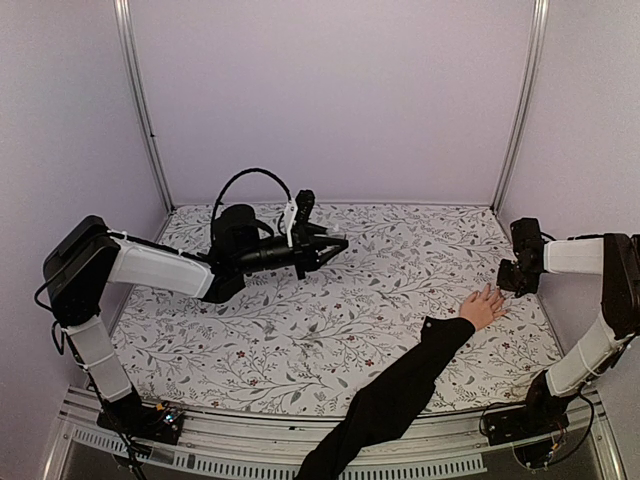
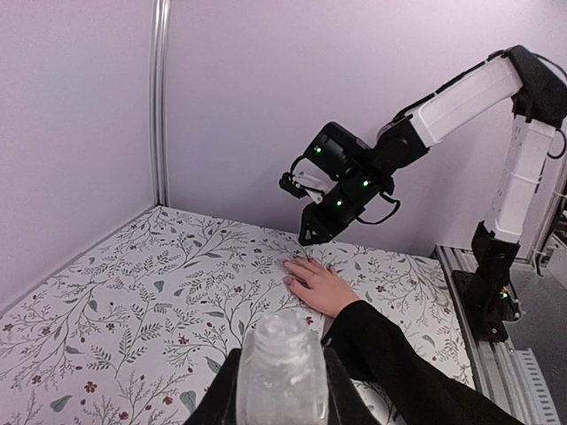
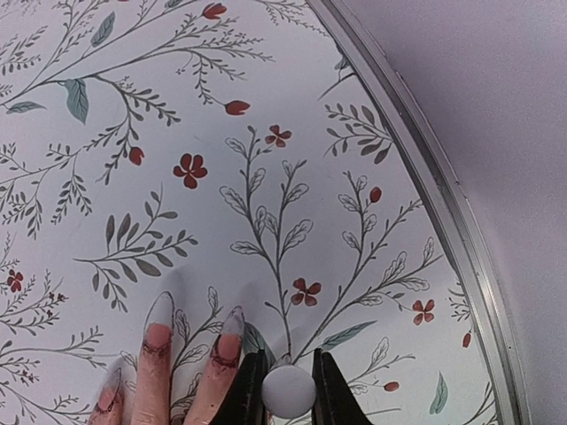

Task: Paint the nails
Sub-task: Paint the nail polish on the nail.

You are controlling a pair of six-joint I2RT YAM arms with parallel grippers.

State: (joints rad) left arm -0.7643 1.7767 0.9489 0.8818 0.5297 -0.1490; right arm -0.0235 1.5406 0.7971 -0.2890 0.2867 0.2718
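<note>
A light-skinned hand [image 1: 483, 305] in a long black sleeve [image 1: 400, 390] lies flat on the floral cloth at the right, fingers spread. Its nails [image 3: 232, 320] are long with pale tips, and reddish smears ring the cuticles. My right gripper [image 3: 288, 354] hovers just right of the nearest nail, shut on a small white round cap [image 3: 288, 390]. From the left wrist that gripper [image 2: 312, 235] hangs right above the fingertips. My left gripper [image 2: 282, 354] is shut on a small pale translucent bottle [image 2: 282, 390] with an open neck, held upright over mid-table [image 1: 338, 243].
The floral cloth [image 1: 300, 330] covers the table. A metal rail [image 3: 443, 204] and the lilac wall run close beside the right gripper. Lilac walls and metal posts [image 1: 140, 100] enclose the other sides.
</note>
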